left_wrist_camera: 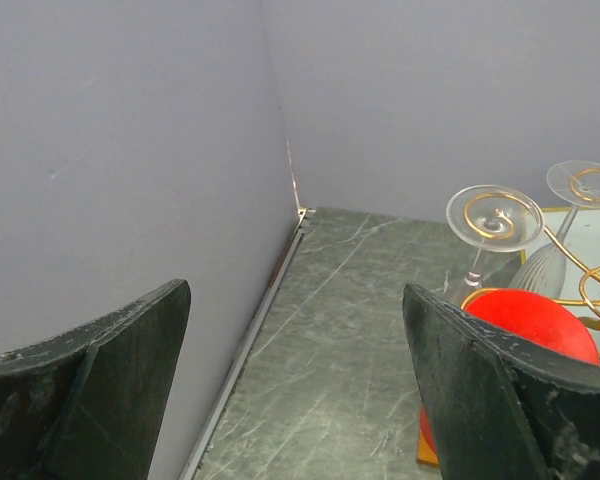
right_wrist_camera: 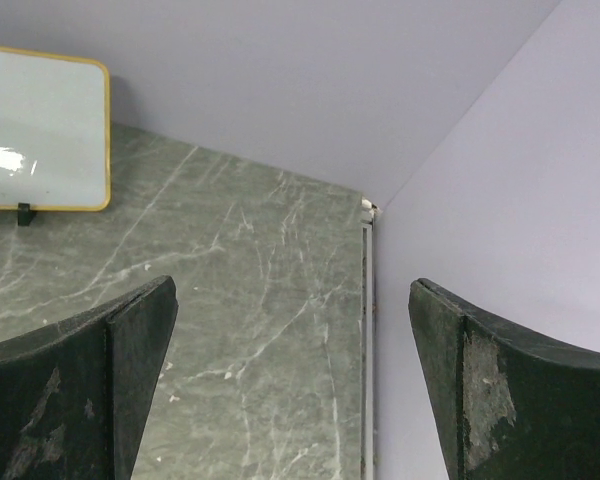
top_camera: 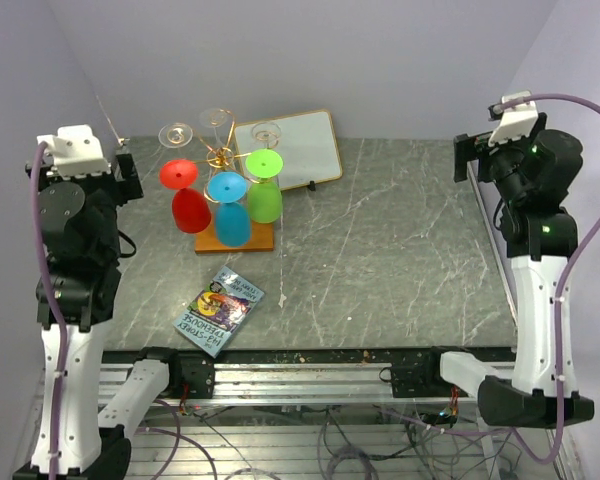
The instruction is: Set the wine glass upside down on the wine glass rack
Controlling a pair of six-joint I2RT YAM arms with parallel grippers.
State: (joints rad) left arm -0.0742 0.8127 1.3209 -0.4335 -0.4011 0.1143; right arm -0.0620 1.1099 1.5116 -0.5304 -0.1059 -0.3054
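I have the wine glass rack in the upper left of the top view, standing on the grey marbled surface with its wooden base just left of the white framed board. Six glasses hang from its gold scrolls, feet up and bowls down. The red glass, blue glass and green glass are on the near side, and three clear glasses are behind them; I cannot tell which of these is the task's own. A small book lies flat near the front edge, below the rack in the frame. My left pincer is spread wide with nothing between its fingers. It looks into the back left corner, and the red glass and two clear feet sit at the right of its view. My right pincer is equally wide apart and empty, raised at the far right of the surface, well apart from the rack. It faces the back right corner, with the board at the upper left of its view.
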